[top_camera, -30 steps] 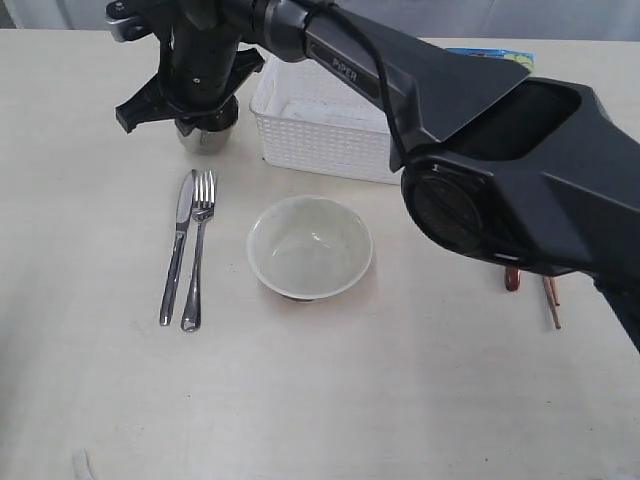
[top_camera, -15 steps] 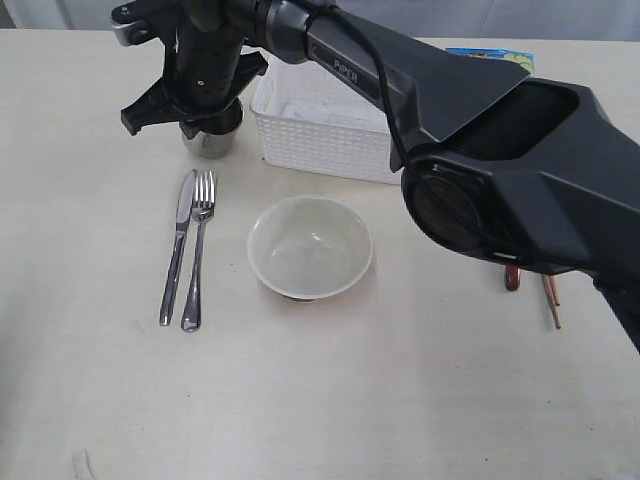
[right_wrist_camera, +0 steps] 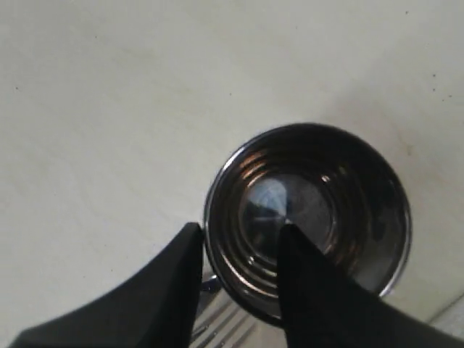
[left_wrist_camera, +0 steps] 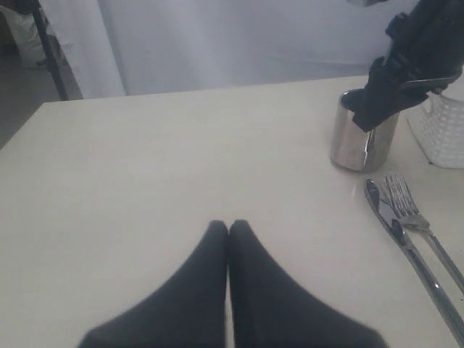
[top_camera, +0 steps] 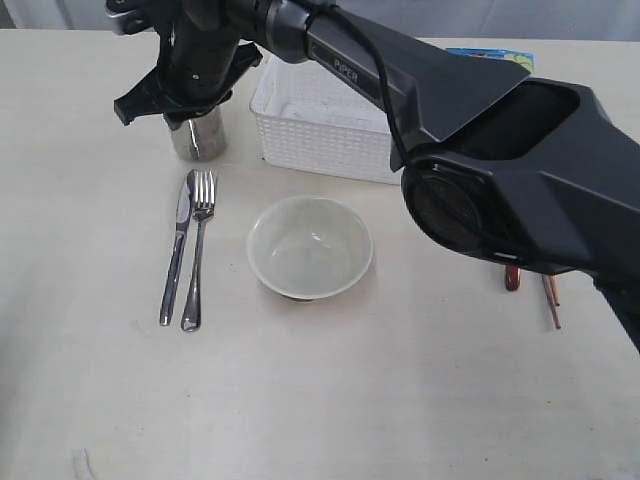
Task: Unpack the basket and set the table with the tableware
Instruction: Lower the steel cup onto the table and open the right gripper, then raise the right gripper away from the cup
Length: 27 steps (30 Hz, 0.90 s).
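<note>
Two dark fingers of the right gripper (right_wrist_camera: 239, 232) stand well apart astride the rim of the shiny cylindrical steel cup (top_camera: 198, 138), one inside and one outside, clamping nothing. The cup stands upright on the pale cream wood-grain table (top_camera: 100, 400), just beside the white perforated plastic basket (top_camera: 320, 140) and near the tips of the silver knife (top_camera: 178, 250) and silver fork (top_camera: 197, 250). The left gripper (left_wrist_camera: 228, 228) is pressed closed, empty.
</note>
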Tool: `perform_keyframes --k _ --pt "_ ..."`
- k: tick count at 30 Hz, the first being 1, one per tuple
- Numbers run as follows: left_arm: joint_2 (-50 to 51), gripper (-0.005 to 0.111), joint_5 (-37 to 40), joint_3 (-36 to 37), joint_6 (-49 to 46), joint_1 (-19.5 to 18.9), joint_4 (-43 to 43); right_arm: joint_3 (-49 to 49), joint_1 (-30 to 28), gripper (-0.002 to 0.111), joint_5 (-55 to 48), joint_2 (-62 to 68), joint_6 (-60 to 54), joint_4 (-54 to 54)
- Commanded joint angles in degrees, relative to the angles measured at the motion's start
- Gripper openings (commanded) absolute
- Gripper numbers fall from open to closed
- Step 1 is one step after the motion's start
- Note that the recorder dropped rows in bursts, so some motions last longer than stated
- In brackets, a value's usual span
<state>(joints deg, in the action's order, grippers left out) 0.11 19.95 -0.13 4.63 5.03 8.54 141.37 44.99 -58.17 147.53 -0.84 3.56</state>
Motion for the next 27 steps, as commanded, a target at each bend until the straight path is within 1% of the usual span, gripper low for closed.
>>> perform_keyframes --k 1,7,12,18,19,21,23,25,27 --pt "-0.1 0.0 -0.1 0.1 0.1 0.3 -0.3 0.5 -0.4 0.034 2.9 -0.3 -0.9 -0.6" --pt "-0.1 0.0 -0.1 0.1 0.1 0.3 -0.3 0.5 -0.6 0.034 2.9 -1.2 -1.1 -2.5" --pt "-0.1 0.0 -0.1 0.1 0.1 0.3 -0.3 0.5 -1.1 0.034 -1.9 -4.7 -1.0 -2.6" --pt "-0.1 0.0 -0.1 0.1 0.1 0.3 -0.3 0.5 -1.6 0.034 -6.8 -10.3 -1.0 0.7" --pt "-0.1 0.0 -0.1 0.1 0.1 0.3 -0.3 0.5 -1.6 0.032 -7.8 -11.3 -1.0 0.9" --pt "-0.1 0.0 -0.1 0.1 0.1 0.3 -0.3 0.5 -1.6 0.025 -10.4 -13.3 -0.7 2.4" --pt "-0.1 0.0 -0.1 0.1 0.1 0.3 -0.3 0.1 -1.6 0.013 -11.8 -15.1 -0.7 3.4" --pt "-0.1 0.0 -0.1 0.1 0.1 0.3 -0.2 -2.6 -1.6 0.0 -11.8 -17.3 -1.0 3.9" --pt "-0.1 0.0 -0.1 0.1 0.1 0.3 0.0 -6.4 -1.6 -0.001 -11.8 -19.9 -1.6 3.9"
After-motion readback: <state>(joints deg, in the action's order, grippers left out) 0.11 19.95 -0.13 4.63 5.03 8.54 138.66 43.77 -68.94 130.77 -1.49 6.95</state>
